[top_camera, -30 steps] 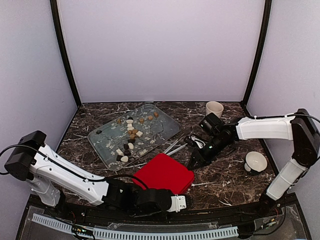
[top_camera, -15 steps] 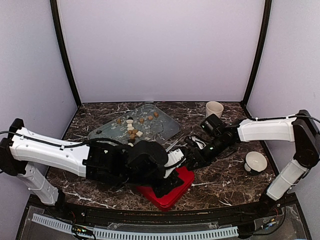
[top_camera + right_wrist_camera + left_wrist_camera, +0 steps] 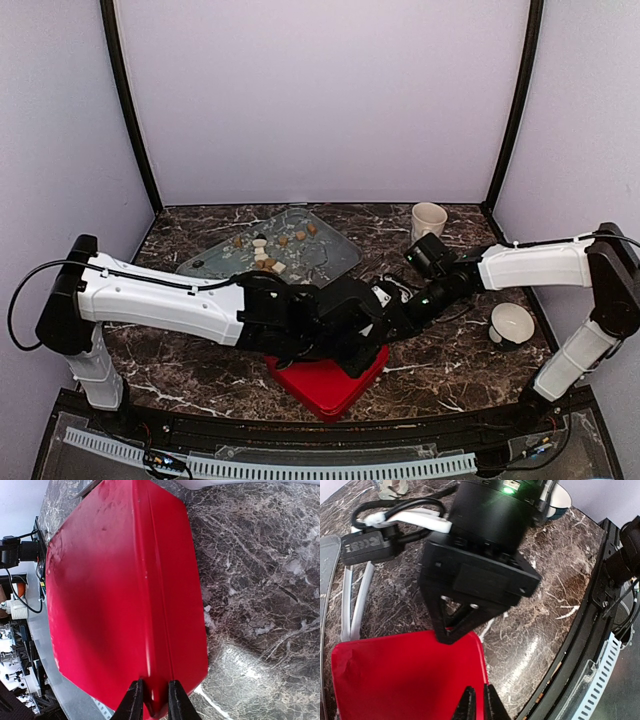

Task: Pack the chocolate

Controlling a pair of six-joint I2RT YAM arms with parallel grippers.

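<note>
Much of the glossy red box with rounded corners (image 3: 330, 388) is hidden under the white-and-black left arm (image 3: 170, 303), which reaches across the front middle of the table. From above, only the box's near half shows. The left gripper (image 3: 480, 706) is cut off by the bottom of its wrist view. Its two black fingers stand close together at the box's rim with a thin slit between them, and whether they pinch the rim cannot be told. The right gripper (image 3: 153, 701) is clamped on the box's smooth edge, one dark finger on each side of a raised crease. The chocolate (image 3: 265, 258), small lumps of dark, tan and cream, lies scattered on the clear glass tray (image 3: 335, 255) at the back left of the dark, white-veined marble table (image 3: 455, 355). The arm covers the tray's near end. Pale long strips (image 3: 344, 615) lie beside the box, their kind unclear. A cream mug (image 3: 429, 217) stands upright at the back edge towards the right, and a white round bowl (image 3: 512, 322) sits near the right edge.
</note>
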